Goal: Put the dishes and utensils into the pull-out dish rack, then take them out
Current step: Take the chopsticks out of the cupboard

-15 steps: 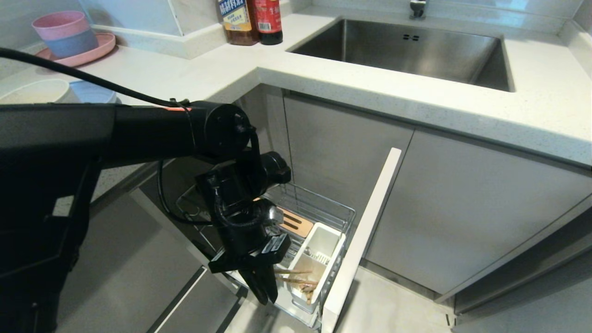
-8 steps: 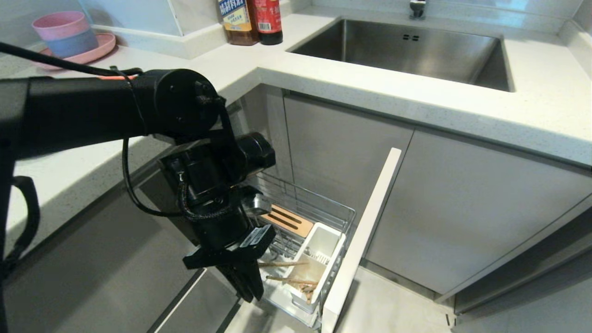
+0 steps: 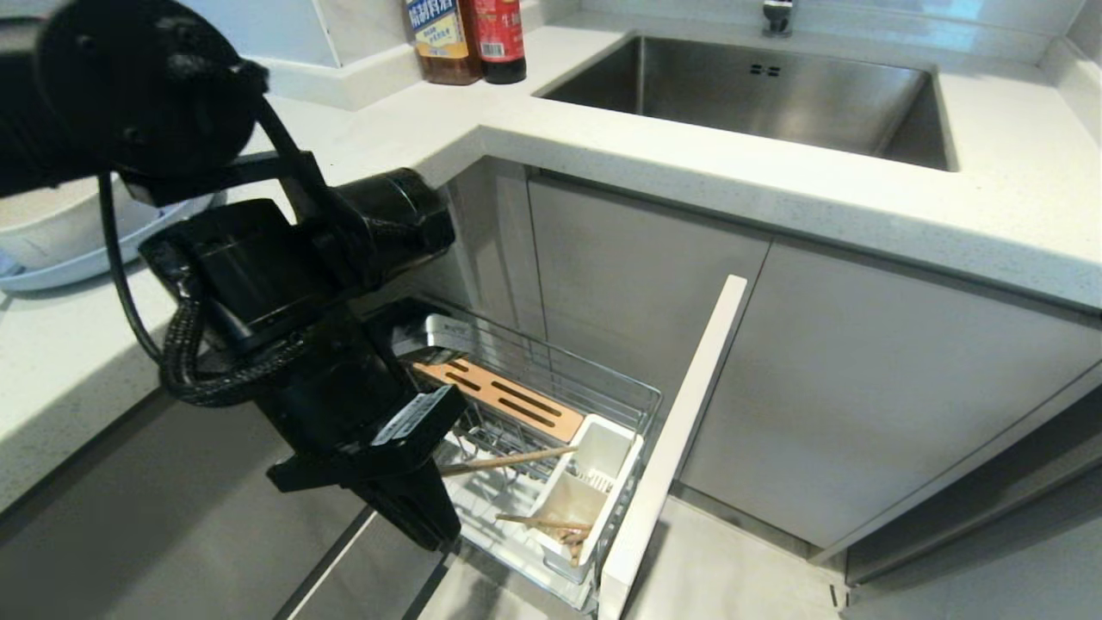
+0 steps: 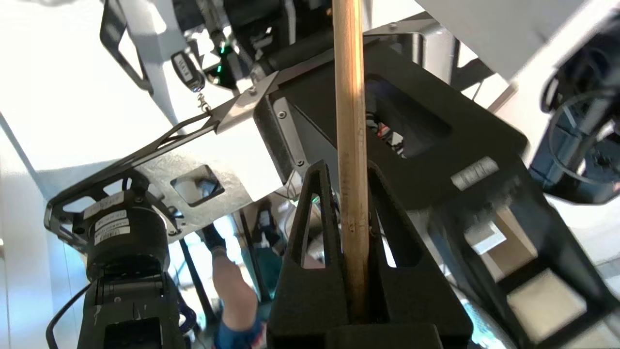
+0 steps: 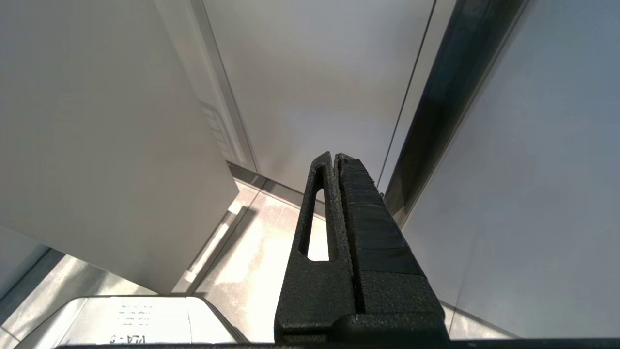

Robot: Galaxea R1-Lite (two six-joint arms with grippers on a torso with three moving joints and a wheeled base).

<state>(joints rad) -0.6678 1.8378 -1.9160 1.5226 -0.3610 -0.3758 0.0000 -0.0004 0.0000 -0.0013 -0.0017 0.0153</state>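
The pull-out dish rack stands open below the counter, with its wooden knife block and white cutlery holder. My left gripper hangs over the rack's near end, shut on one wooden chopstick that sticks out towards the holder. In the left wrist view that chopstick runs straight out between the fingers of the left gripper. A second chopstick lies in the cutlery holder. The cream bowl sits on the pale blue plate on the counter at left. My right gripper is parked, shut and empty.
The rack's narrow white door front juts out beside grey cabinet doors. A steel sink and two bottles are on the counter behind. A person's leg shows in the left wrist view.
My left arm has risen and drawn back to the left, lifting one chopstick up out of the cutlery holder. The other chopstick stayed in the holder.
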